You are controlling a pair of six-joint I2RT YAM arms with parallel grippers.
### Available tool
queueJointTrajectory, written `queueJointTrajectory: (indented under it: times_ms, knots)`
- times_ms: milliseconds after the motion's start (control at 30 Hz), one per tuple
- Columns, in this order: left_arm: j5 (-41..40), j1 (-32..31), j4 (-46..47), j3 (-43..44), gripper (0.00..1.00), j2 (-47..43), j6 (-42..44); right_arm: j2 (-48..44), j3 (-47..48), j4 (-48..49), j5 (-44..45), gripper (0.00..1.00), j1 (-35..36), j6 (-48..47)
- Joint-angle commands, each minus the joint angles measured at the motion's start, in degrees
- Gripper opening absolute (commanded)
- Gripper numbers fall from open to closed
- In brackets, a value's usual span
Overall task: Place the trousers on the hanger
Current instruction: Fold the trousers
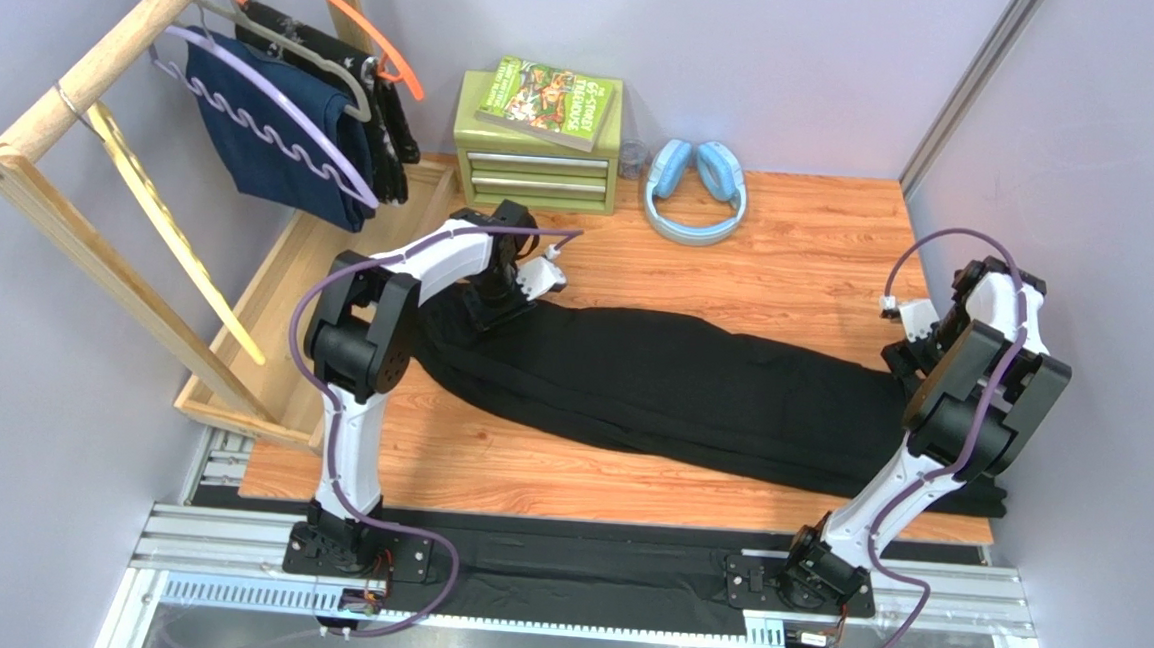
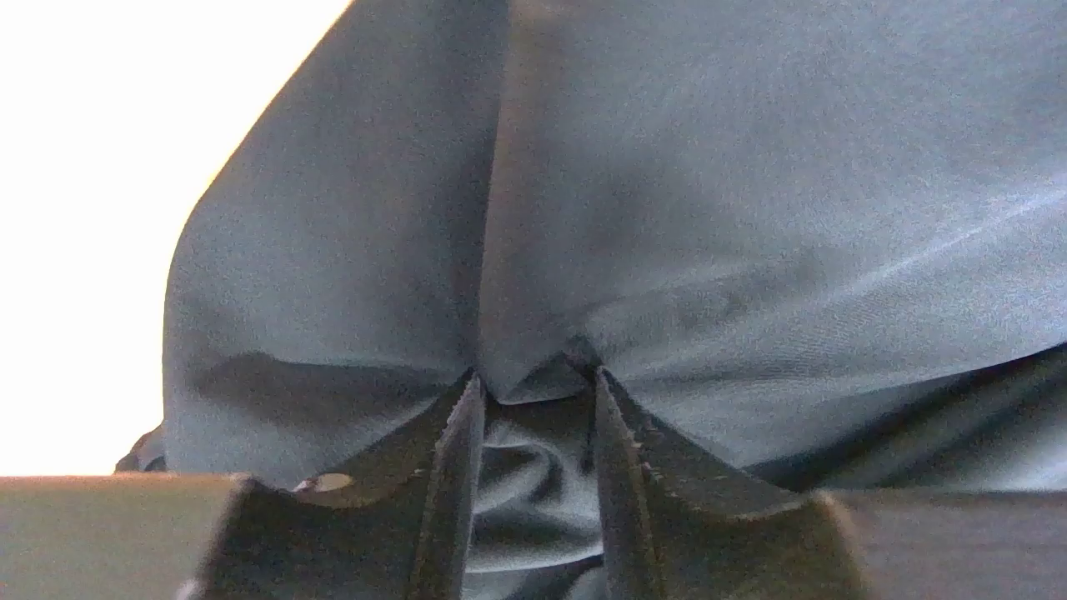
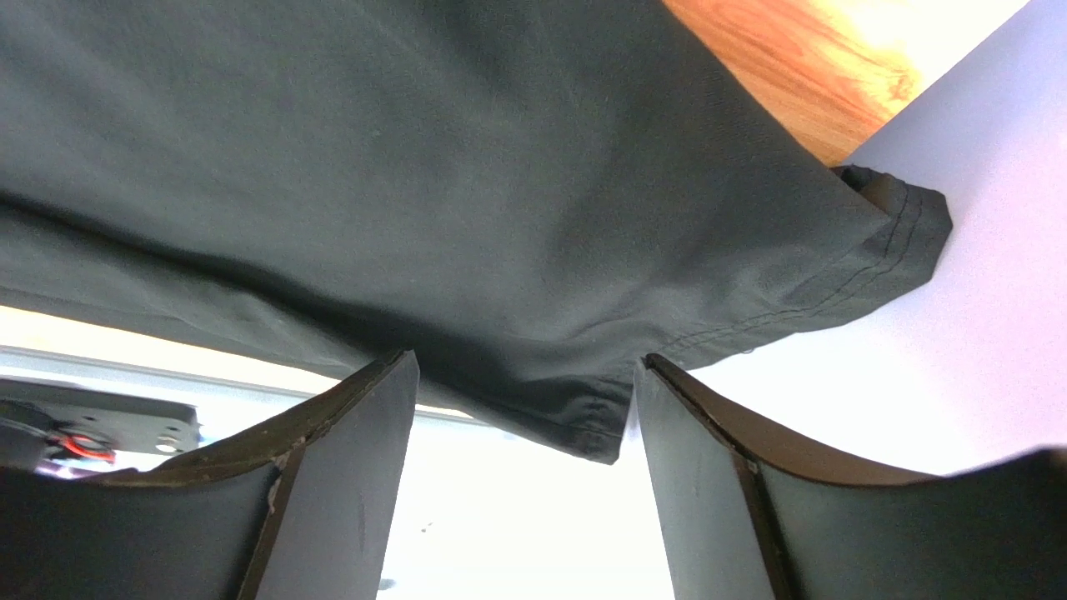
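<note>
"Top external view: which way do the trousers (image 1: pixel 685 383) run?"

"Long axis left to right across the tabletop (image 1: pixel 783 262), with the left end a bit farther and the right end nearer. Plain black cloth, lying flat, legs together."

"And the grippers?"

"In the left wrist view the left gripper (image 2: pixel 536 394) is closing on a bunched fold at the left end. In the right wrist view the right gripper (image 3: pixel 526 360) has its fingers wide apart below the stitched hem."

"The hanger (image 1: pixel 269 103)?"

"Far left on the rack (image 1: pixel 118 48), carrying a navy garment (image 1: pixel 285 149)."
</note>
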Motion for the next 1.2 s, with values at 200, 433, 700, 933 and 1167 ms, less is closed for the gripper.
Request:
queueJointTrajectory:
  times_ms: [200, 433, 700, 933, 1167]
  knots:
    - [-10.5, 7.8, -3.6, -4.1, 0.31, -1.1, -1.6, 1.7, 5.5, -1.8, -3.8, 0.73, -0.9, 6.9]
    - [5.3, 7.5, -5.7, -3.9, 0.51, -8.3, 0.9, 6.3, 15.5, -5.0, -9.9, 0.65, 0.1, 8.8]
    - [10.0, 6.9, -7.3, 2.6, 0.57, -8.0, -1.0, 9.2, 14.7, -6.1, -5.1, 0.77, -3.2, 15.2]
    - [6.3, 6.8, -3.0, -3.4, 0.52, -8.4, -1.9, 3.8, 6.1, -0.8, -2.3, 0.99, -7.2, 18.1]
    - [6.7, 8.0, -0.2, -5.8, 0.31, -5.5, -1.2, 4.6, 6.4, 0.3, -1.7, 0.99, -8.2, 19.7]
